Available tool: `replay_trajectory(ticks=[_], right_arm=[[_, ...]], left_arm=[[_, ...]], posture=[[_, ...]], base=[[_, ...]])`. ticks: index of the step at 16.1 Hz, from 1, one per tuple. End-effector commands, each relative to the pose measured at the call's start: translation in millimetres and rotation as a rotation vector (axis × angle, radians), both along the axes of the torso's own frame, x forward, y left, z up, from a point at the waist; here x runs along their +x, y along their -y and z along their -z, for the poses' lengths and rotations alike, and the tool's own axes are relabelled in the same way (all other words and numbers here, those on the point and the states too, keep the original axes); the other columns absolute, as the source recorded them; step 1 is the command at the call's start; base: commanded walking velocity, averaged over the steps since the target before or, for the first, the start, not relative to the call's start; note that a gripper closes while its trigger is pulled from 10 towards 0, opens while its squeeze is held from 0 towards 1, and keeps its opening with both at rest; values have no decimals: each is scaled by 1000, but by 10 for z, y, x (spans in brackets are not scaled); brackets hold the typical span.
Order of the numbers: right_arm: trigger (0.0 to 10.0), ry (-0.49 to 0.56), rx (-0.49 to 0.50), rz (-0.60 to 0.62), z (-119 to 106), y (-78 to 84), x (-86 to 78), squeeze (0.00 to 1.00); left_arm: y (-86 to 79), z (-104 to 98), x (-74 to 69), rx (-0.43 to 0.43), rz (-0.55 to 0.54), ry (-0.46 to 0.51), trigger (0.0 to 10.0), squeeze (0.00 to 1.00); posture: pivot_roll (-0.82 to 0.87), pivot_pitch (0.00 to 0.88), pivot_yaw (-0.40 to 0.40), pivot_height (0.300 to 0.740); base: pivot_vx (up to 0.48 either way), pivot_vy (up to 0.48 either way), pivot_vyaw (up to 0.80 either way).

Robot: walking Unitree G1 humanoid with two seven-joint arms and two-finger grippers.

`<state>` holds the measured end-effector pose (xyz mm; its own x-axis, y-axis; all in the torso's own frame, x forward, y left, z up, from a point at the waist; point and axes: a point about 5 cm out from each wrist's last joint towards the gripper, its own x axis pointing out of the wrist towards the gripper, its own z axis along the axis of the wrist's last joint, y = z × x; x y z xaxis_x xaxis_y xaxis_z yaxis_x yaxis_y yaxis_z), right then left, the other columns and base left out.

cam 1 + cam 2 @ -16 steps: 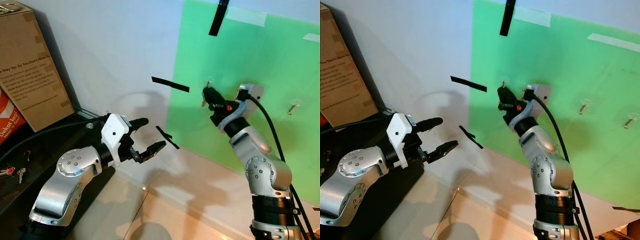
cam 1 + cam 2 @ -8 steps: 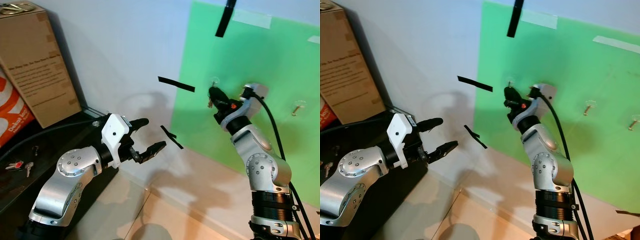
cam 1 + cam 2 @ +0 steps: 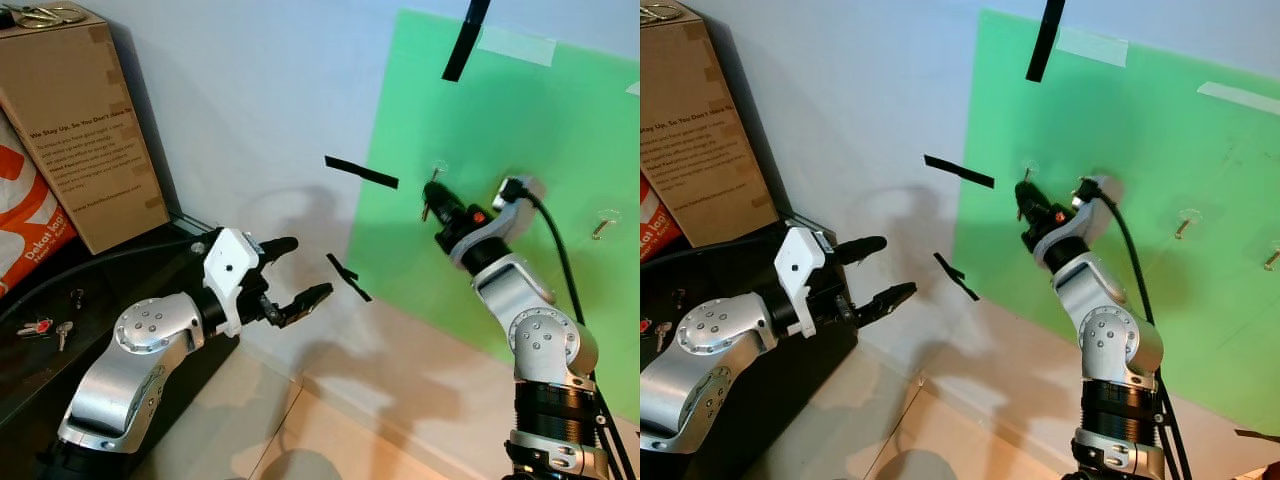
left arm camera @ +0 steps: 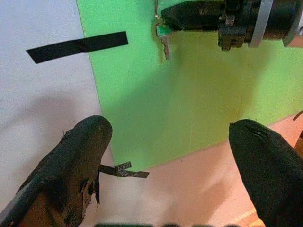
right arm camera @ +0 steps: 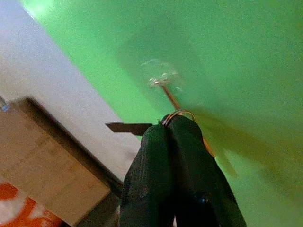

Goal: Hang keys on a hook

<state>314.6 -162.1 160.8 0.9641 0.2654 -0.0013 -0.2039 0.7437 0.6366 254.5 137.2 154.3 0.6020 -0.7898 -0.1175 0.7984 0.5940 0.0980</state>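
Right gripper (image 3: 436,200) close to green panel (image 3: 560,130), fingers pinched on keys (image 4: 164,39) at hook (image 5: 163,85); small gap left between fingertips and panel. Wall space beside that hook bare, next hook (image 3: 603,222) well apart. Left gripper (image 3: 290,275) spread wide in open air before white wall (image 3: 250,90). Cardboard box (image 3: 80,120) crowds dark surface (image 3: 60,290) against wall on robot's left.

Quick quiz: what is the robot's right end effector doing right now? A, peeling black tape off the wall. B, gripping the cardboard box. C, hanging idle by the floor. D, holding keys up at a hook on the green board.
D: the right end effector is shut on the keys, their ring at the hook on the green board.
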Motion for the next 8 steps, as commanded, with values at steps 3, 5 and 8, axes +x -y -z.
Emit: replay_trajectory(ticks=[3, 5, 8], right_arm=[[10000, -139, 66, 62, 203, 133, -29, 0], [10000, -148, 62, 61, 214, 144, -36, 0], [10000, -169, 5, 66, 261, 148, -60, 0]], left_arm=[[33, -37, -12, 5, 25, 17, 10000, 0], [33, -37, -13, 5, 26, 17, 10000, 0], [42, -32, -14, 9, 31, 17, 10000, 0]], posture=[[-48, 0, -47, 740], [-48, 0, -46, 740], [-50, 0, -44, 740]], base=[[0, 0, 0], [0, 0, 0], [0, 0, 0]])
